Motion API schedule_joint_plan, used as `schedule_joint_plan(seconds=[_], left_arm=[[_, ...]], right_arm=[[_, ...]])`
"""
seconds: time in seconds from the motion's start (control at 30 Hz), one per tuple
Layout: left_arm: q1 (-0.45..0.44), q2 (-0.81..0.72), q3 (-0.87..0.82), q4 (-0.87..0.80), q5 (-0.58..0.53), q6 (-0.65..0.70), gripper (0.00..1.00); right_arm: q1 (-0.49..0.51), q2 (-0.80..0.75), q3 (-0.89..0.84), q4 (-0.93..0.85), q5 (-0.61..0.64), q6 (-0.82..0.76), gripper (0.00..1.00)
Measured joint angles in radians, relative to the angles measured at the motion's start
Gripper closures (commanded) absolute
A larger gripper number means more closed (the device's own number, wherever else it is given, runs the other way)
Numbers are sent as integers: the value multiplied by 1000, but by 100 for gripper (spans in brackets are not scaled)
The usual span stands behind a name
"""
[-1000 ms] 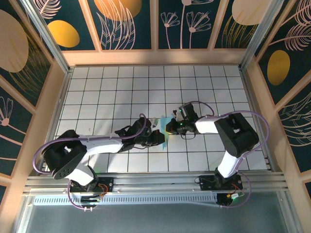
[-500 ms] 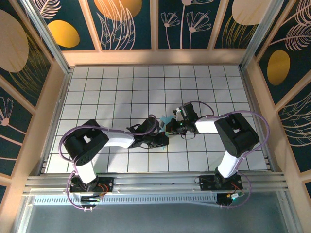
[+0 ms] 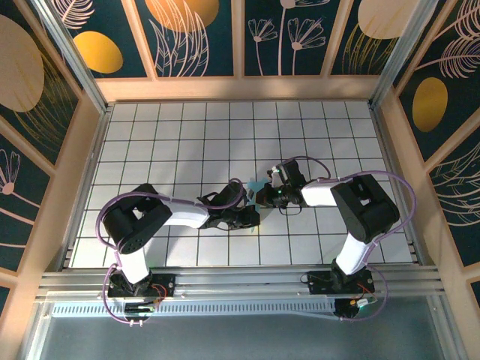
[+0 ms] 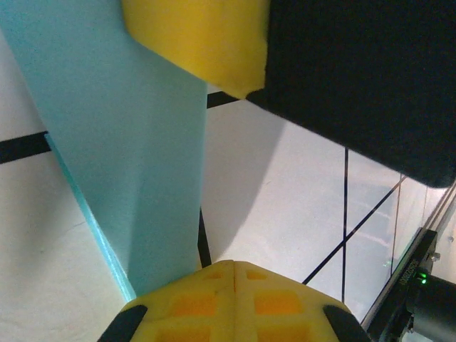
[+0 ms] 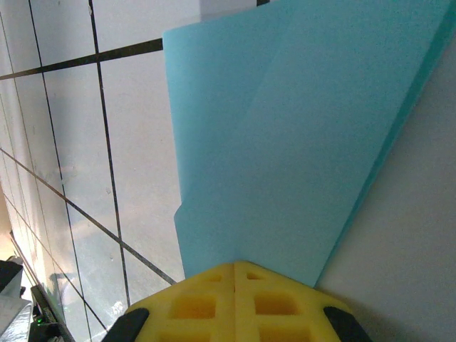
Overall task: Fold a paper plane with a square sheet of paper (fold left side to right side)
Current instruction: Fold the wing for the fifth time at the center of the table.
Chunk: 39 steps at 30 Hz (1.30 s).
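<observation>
Both closed, left gripper (image 4: 234,265) and right gripper (image 5: 234,265) pressed the paper (image 5: 285,142) onto the gridded table (image 3: 187,142), floral walls (image 3: 195,37) around.

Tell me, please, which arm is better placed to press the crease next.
Probably the left: the right fingers, shut, rest on the layered middle of the folded paper; the left fingers sit at its edge.

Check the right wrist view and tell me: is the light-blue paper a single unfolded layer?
No, the light-blue paper shows two overlapping layers, with one layer's edge running diagonally across the other.
</observation>
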Motion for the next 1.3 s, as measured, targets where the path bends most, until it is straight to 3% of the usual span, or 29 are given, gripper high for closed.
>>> schedule_joint_plan(seconds=[1.3], left_arm=[[-77,-36,-51,26,-108,-34,100]], right_arm=[[4,0,7,-15,6,-18,100]])
